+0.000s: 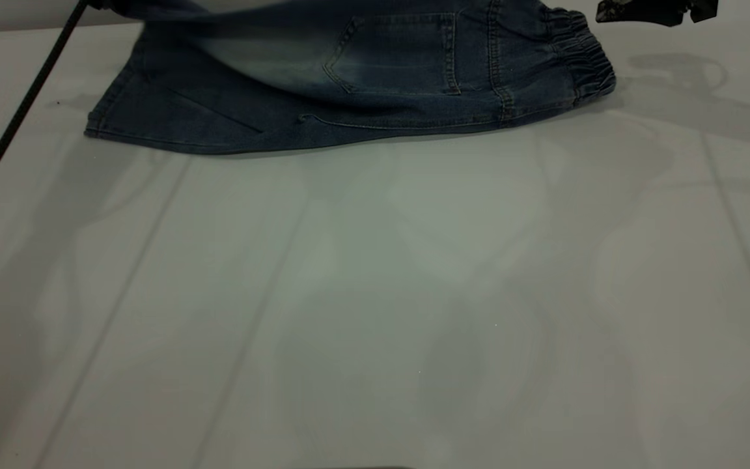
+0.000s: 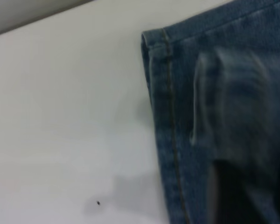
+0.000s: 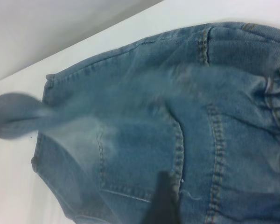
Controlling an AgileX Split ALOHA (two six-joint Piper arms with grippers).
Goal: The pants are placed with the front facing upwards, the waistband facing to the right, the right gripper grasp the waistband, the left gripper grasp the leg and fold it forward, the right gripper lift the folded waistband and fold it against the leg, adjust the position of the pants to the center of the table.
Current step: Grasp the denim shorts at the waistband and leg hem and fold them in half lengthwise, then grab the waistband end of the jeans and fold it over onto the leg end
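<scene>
The pants [image 1: 375, 98] lie at the table's far edge, folded lengthwise, with the square back pocket [image 1: 401, 55] on top and the waistband [image 1: 583, 58] at the right. One leg [image 3: 16, 116] is lifted and streaked with motion, drawn up toward the far left corner. My left gripper [image 2: 233, 196] is opening on that leg, close above the hemmed cuff [image 2: 161, 93]. My right gripper [image 1: 655, 12] hovers just right of the waistband, open and holding nothing. One dark finger [image 3: 162, 203] shows above the pocket.
The white table [image 1: 375, 293] stretches wide in front of the pants. The left arm's black cable [image 1: 17, 117] slants down across the far left. The table's back edge runs just behind the pants.
</scene>
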